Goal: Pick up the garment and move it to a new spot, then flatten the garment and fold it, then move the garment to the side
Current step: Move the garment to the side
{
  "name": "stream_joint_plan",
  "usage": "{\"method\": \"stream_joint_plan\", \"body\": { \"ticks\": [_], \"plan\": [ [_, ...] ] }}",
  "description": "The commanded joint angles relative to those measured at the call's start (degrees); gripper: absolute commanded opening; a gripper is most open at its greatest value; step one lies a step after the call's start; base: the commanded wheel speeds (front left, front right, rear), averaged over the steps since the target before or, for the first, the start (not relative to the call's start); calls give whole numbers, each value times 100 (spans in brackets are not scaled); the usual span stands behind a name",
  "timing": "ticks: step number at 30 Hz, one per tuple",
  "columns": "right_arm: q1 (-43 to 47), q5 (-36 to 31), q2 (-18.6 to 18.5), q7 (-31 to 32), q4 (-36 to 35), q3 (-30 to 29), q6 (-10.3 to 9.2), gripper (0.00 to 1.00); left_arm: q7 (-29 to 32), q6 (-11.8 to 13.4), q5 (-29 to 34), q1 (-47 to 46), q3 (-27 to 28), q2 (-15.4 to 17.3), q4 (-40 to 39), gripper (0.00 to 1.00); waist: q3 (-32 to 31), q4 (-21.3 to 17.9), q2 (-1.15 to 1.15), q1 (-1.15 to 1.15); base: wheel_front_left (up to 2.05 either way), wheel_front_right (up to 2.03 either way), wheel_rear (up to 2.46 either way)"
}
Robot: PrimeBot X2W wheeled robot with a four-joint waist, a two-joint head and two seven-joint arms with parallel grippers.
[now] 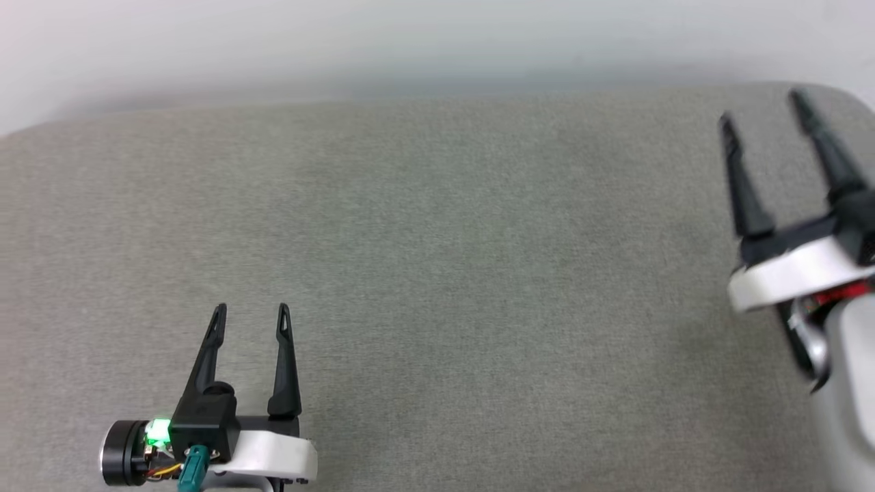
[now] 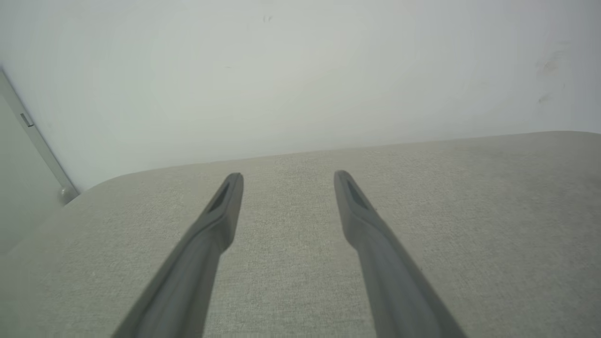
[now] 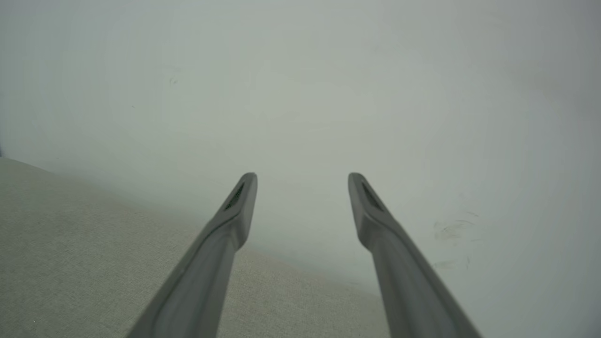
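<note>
Grey woven upholstery [image 1: 437,260] stretches out between my arms. Left gripper [image 1: 251,309] is low and close in, jaws spread wide. Right gripper [image 1: 760,106], slightly blurred, seems raised near the far right edge, jaws spread too. Both are empty, ready to reach, I'd guess. Where the garment lies, I can't tell.

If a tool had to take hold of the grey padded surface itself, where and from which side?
Probably its rounded far right corner, coming in from beyond the edge with the right tool, which stands open nearest it. The padded surface lies flat and smooth, with no fold to pinch.
</note>
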Motion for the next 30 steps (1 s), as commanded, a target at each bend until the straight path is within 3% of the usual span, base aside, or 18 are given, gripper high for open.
{"method": "stream_joint_plan", "body": {
  "ticks": [1,15,30],
  "plan": [
    [127,47,81,-21,-73,12,-7,100,-12,-3,-4,64,22,-1,18,100,-81,77,0,1,0,0,0],
    [2101,106,1049,-20,-710,-399,-7,100,-12,-98,-48,344,113,-106,184,100,-484,206,0,1,0,0,0],
    [3368,269,1314,-21,-1394,-688,-7,100,-12,-283,-104,597,229,-166,357,100,-768,282,0,1,0,0,0]
  ]
}}
